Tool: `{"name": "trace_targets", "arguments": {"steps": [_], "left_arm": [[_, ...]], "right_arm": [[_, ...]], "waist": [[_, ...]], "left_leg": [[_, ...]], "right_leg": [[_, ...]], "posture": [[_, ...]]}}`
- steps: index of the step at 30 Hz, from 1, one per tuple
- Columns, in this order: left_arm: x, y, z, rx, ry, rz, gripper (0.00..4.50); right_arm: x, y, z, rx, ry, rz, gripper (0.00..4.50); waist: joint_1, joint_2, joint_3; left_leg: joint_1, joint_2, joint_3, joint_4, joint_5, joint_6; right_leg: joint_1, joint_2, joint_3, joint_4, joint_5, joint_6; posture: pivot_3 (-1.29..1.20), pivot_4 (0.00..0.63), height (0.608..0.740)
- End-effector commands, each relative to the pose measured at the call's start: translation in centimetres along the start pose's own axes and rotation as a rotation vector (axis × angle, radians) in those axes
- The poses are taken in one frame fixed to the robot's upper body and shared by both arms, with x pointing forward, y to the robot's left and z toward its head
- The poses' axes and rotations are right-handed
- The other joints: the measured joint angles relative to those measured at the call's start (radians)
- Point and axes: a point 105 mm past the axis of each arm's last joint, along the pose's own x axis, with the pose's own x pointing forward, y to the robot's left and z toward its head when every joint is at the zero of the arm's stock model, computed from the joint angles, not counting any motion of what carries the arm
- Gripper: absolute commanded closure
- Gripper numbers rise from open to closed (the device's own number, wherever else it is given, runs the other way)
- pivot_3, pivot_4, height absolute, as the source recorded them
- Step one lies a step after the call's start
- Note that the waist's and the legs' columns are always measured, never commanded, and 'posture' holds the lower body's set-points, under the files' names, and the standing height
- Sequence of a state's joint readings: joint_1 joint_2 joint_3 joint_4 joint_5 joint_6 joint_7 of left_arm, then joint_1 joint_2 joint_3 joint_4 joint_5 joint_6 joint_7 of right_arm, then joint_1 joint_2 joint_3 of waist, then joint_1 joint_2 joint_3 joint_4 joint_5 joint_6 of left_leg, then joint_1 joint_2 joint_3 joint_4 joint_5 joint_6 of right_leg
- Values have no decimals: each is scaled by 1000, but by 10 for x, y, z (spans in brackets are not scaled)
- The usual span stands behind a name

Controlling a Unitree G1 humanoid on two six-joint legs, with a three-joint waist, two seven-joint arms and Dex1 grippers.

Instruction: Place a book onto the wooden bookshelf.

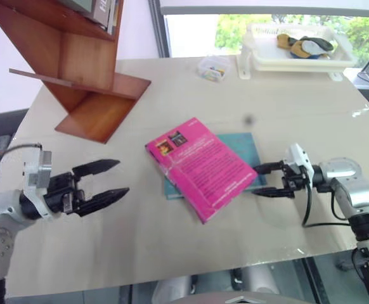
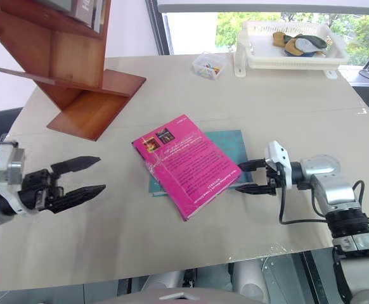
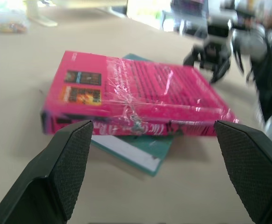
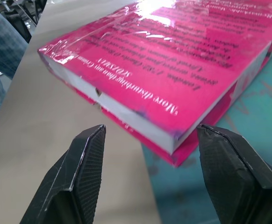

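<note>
The bright pink book (image 1: 200, 166) lies flat in the middle of the table, partly on top of a teal-blue book (image 1: 246, 151); its white page edges (image 4: 126, 114) face my right gripper. My right gripper (image 1: 267, 179) is open at the book's right corner, fingers level and pointing left, close to the corner with nothing between them. Hovering open to the left of the book, well apart from it, is my left gripper (image 1: 108, 179), pointing toward it. The wooden bookshelf (image 1: 77, 60) stands at the table's far left, with grey books on its upper board.
A white plastic tray (image 1: 298, 54) with cloth items sits at the far right of the table. A small clear box (image 1: 213, 67) of colourful bits stands beside it. The table's front edge (image 1: 172, 278) runs well below both grippers.
</note>
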State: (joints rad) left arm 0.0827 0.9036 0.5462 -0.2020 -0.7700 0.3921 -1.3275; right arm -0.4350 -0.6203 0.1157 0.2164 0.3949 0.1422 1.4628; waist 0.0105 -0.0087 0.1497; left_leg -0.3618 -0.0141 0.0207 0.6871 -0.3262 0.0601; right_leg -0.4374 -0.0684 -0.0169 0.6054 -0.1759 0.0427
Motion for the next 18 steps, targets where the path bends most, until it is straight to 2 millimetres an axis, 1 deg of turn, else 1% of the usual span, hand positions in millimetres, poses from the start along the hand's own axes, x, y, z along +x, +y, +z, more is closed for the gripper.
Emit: {"name": "trace_targets", "arguments": {"steps": [1, 4, 7, 10, 13, 18], "left_arm": [[-11, 6, 22, 134, 54, -10, 30], [-15, 7, 21, 159, 137, -33, 30], [-14, 7, 22, 162, 138, -42, 30], [-13, 7, 21, 160, 134, -44, 30], [-9, 5, 19, 151, 118, -50, 30], [-6, 5, 19, 150, 108, -52, 30]], "right_arm": [[7, -3, 12, -63, -18, 22, 1354], [13, -4, 14, -71, -28, 28, 1354], [27, -1, 20, -83, -55, 58, 1354], [34, 2, 22, -84, -66, 76, 1354], [47, 6, 25, -85, -83, 98, 1354], [57, 1, 32, -99, -100, 96, 1354]], "waist": [[-1, 0, 0], [-5, 1, 1], [-12, 1, 1], [-19, 1, 2], [-23, 0, 2], [-26, 1, 2]], "left_leg": [[0, 0, 0, 0, 0, 0], [0, 0, 0, -1, 0, 0], [0, 0, 0, -1, 0, 0], [-1, 0, 0, -1, 0, 0], [-1, 0, 0, -1, 0, 0], [-1, 1, 0, -1, 0, 0]], "right_leg": [[0, 0, 0, 0, 0, 0], [0, 1, 0, 0, 1, 1], [-1, 1, 0, -1, 2, 3], [-1, 1, 0, -1, 2, 3], [-1, 1, 0, -1, 2, 3], [-1, 1, 0, 1, 2, 3]], "posture": [[0, 150, 740], [0, 150, 740], [0, 150, 740], [0, 150, 740], [0, 150, 740], [0, 150, 740]]}}
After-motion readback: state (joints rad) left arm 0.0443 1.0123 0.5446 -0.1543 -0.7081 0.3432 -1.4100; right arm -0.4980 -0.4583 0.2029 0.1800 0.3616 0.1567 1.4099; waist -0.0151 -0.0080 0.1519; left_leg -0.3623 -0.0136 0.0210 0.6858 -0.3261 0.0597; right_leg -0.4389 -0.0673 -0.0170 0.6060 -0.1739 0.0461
